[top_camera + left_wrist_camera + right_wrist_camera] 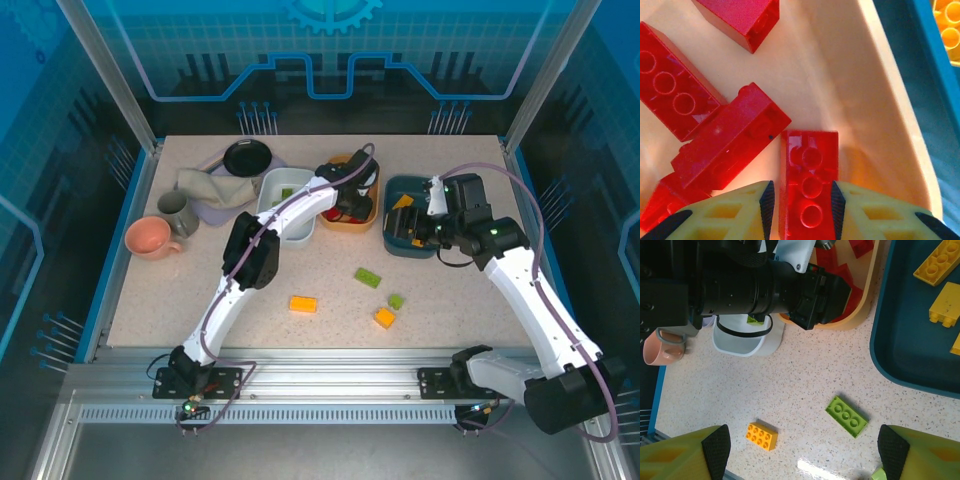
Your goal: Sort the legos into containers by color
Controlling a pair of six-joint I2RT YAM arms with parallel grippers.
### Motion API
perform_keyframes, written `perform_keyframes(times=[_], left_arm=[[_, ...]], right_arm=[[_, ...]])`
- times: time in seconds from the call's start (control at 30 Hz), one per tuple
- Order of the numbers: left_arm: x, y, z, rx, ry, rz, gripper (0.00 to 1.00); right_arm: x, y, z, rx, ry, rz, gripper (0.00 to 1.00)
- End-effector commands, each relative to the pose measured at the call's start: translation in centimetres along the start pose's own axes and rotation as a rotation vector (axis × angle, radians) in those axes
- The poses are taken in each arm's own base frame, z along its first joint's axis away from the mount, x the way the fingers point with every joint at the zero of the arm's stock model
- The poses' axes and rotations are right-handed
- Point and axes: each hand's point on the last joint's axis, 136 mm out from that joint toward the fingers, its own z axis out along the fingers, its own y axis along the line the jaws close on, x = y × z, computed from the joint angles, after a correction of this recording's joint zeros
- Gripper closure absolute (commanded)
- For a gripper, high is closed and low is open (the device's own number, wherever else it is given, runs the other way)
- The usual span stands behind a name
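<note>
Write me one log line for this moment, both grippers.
left gripper: around red brick in orange tub, grip unclear | right gripper: open, empty | loose: two green bricks, two orange bricks

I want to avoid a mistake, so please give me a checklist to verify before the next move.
1. Red brick lies inside the orange tub: ok.
2. Left end effector clear of that brick: cannot tell; pads sit close on both sides.
3. Right end effector open and empty: ok.
4. All bricks off the table: not ok; two green bricks and two orange bricks lie loose.
5. Yellow bricks in the teal tub: ok.
</note>
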Motion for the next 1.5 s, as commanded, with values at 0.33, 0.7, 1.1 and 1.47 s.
perform_keyframes(times=[0.33, 0.7, 1.1, 1.47], left_arm=[[-5.0, -0.1, -11.2, -0.063, -0.212, -0.107, 0.26], [2.9, 3.8, -20.7, -0.011, -0.214, -0.543, 0.18], [22.7, 8.5, -24.4, -0.125, -0.078, -0.987, 0.19], [32.2, 10.6, -28.0, -0.029, -0.201, -1.187, 0.18]], right_arm=[[0.2, 0.2, 0.2, -0.009, 0.014, -0.028, 0.20], [5.0, 0.0, 2.0, 0.097, 0.148, -0.188, 0.22], [12.8, 4.1, 5.0, 0.052, 0.339, -0.548, 0.20], [21.2, 8.8, 13.9, 0.084, 0.636, -1.017, 0.09]])
